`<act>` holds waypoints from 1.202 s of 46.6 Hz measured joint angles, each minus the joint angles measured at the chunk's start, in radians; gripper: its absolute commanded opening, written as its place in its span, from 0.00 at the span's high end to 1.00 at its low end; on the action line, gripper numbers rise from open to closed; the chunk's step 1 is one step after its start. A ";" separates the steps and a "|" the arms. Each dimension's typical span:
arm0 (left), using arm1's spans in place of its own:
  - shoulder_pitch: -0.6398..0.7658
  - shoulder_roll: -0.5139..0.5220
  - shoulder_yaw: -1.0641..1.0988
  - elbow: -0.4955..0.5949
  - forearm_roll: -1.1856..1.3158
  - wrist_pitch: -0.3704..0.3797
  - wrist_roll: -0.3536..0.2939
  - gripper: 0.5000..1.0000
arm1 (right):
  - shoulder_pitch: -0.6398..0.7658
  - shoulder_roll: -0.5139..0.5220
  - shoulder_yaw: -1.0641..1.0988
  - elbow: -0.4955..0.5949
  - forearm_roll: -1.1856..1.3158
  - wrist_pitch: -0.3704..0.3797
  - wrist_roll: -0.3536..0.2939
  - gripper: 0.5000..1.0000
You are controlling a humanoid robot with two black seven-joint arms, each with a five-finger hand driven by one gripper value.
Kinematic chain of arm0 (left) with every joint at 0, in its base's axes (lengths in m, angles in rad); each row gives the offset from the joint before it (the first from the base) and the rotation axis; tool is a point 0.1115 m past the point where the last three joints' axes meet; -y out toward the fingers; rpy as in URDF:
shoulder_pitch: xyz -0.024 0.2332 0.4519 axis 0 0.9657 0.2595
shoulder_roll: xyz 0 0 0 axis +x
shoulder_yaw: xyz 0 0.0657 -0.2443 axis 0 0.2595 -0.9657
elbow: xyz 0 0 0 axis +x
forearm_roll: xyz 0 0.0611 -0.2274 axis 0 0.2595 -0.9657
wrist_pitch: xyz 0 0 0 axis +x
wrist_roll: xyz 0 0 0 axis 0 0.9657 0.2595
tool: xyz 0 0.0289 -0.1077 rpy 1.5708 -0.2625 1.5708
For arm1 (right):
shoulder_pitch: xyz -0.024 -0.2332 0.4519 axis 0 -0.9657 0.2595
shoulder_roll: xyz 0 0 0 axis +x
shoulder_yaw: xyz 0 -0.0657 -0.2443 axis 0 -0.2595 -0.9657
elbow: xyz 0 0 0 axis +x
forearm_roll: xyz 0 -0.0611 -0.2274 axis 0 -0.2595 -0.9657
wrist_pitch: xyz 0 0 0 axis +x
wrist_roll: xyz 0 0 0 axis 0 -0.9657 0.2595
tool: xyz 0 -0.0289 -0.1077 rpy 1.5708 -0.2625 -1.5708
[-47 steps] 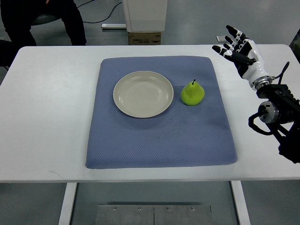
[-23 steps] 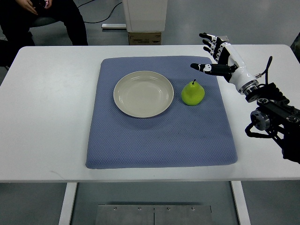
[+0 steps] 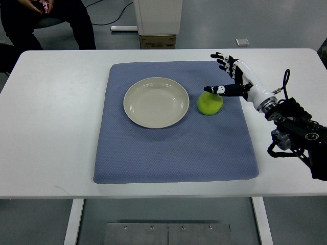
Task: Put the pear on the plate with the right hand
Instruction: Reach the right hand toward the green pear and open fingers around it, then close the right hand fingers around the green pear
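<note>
A green pear (image 3: 209, 104) stands on the blue mat (image 3: 173, 148), just right of an empty cream plate (image 3: 156, 102). My right hand (image 3: 225, 76) reaches in from the right edge and hovers over the pear's far right side. Its fingers are spread, the thumb (image 3: 214, 90) lying over the top of the pear, and nothing is grasped. The pear's stem is hidden behind the thumb. The left arm does not show.
The mat lies on a white table (image 3: 51, 127). A person sits beyond the far left corner (image 3: 41, 20). A cardboard box (image 3: 157, 41) and a white cabinet stand behind the table's far edge. A small object (image 3: 241, 42) lies on the floor.
The right hand has travelled left and down from the table's far right corner to just over the pear, fingers still spread. Pear and plate have not moved.
</note>
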 measured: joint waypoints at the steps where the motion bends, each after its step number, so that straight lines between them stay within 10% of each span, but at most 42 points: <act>1: 0.000 0.000 0.000 0.000 0.000 0.000 0.000 0.00 | 0.000 0.000 -0.010 0.000 0.000 -0.005 0.000 0.00; 46: 0.000 0.000 0.000 0.000 0.000 0.000 0.000 0.00 | -0.017 0.031 -0.160 -0.030 -0.001 -0.091 0.000 0.04; 56: 0.000 0.000 0.000 0.000 0.000 0.000 0.000 0.00 | -0.024 0.037 -0.168 -0.030 -0.003 -0.099 0.000 0.28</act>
